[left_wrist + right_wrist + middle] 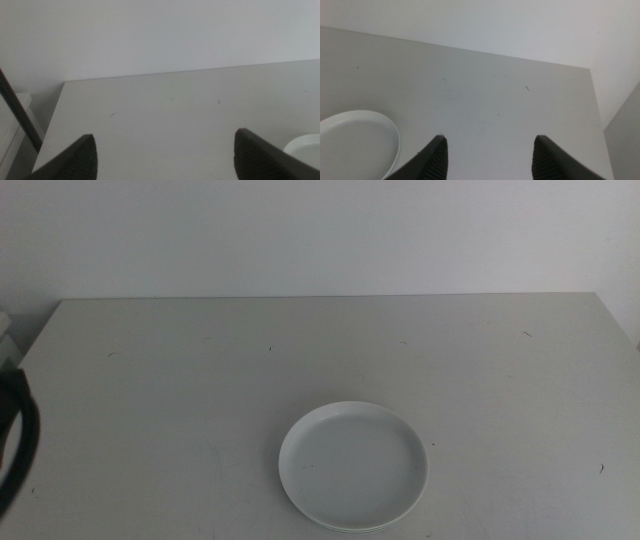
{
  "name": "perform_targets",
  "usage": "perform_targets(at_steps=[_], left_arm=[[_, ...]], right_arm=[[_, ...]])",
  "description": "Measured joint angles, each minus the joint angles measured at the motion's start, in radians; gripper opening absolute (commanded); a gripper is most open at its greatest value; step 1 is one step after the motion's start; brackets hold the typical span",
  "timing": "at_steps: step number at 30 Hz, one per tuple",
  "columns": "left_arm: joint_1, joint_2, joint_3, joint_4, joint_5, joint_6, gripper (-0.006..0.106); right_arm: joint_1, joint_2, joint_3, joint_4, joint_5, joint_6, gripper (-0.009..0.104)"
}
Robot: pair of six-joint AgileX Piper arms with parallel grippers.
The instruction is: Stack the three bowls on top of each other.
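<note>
- Only one bowl (353, 466) is seen in the middle view: a white, shallow, low-rimmed one resting flat on the table (180, 380), toward the near edge and slightly right of centre.
- A faint second rim line under its near edge may hint at another bowl beneath, but this cannot be confirmed; no grey or mint green bowl can be made out.
- Which step is in hand is therefore hard to judge, and nothing is being held.
- The left end effector (165, 155) is kept spread and empty, well above the table, with the bowl's rim just beside one jaw.
- The right end effector (490, 155) is likewise spread and empty, the bowl lying off to one side.
- Little of the arms is shown in the middle view; only a dark curved part of the left one is seen, cut off at its left edge.
</note>
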Motion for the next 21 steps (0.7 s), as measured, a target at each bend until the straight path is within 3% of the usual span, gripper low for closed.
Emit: perform_targets(at_steps=[8,21], left_arm=[[0.000,-0.179,0.119,-0.002,-0.034,0.000,0.105],[0.001,-0.198,0.167,-0.003,-0.038,0.001,0.105]], right_arm=[[0.000,-0.199,0.135,-0.010,-0.078,-0.001,0.044],[0.000,-0.227,0.222,-0.041,-0.160,-0.001,0.043]])
